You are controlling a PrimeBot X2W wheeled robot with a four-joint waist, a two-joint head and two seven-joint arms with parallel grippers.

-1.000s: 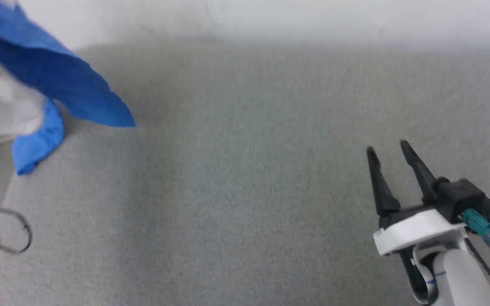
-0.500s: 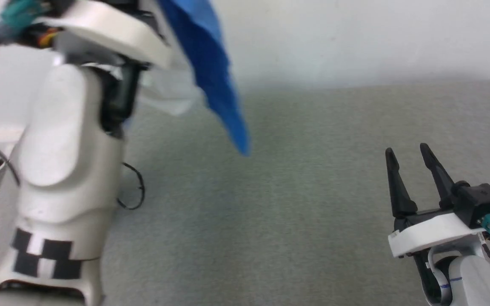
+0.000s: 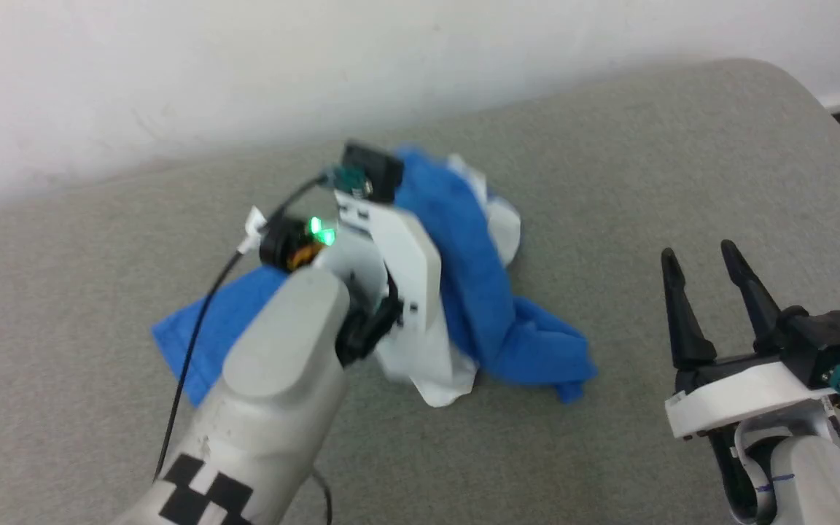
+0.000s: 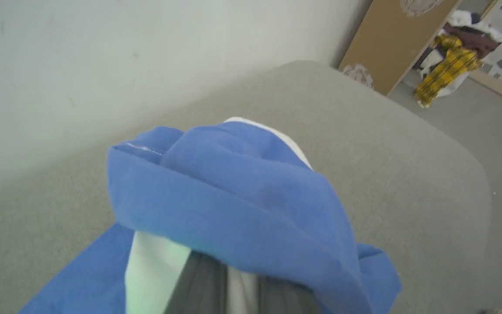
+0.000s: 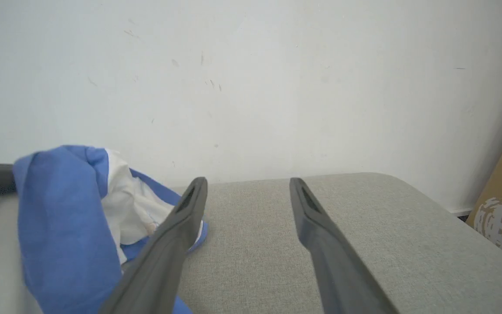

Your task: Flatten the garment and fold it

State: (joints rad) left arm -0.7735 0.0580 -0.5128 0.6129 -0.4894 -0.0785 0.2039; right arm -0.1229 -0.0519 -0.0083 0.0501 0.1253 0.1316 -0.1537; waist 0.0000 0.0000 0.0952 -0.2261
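One garment [image 3: 478, 292], two grippers, one grey table [image 3: 646, 146], one white wall [image 3: 245, 73] behind it.

The garment hangs bunched from the left gripper over the middle of the table, blue folds on top and white showing at the far edge and the near edge. One flat blue part sticks out toward the left, under the left arm [image 3: 281, 379].

The left arm reaches over the table, wrist held well above it. Two green lights [image 3: 321, 232] glow on the wrist, and one black cable [image 3: 194, 343] runs along the arm.

In the left wrist view the garment [image 4: 233, 196] drapes over the left gripper [image 4: 241, 285]. Its two dark fingers [image 4: 198, 283] are close together with white cloth pinched between them, so it is clamped on the garment.

The right gripper [image 3: 697, 254] sits low at the right, well apart from the garment, fingers spread and nothing between them. The right wrist view shows the same: right gripper [image 5: 246, 181] spread over bare table, garment [image 5: 59, 218] off to its left.

Containers: none certain. Beyond the table corner stands one brown board [image 4: 390, 39], and by it one pile of cloth [image 4: 447, 65], yellow checked and dark red. Whether the pile sits in a basket I cannot tell, too small.
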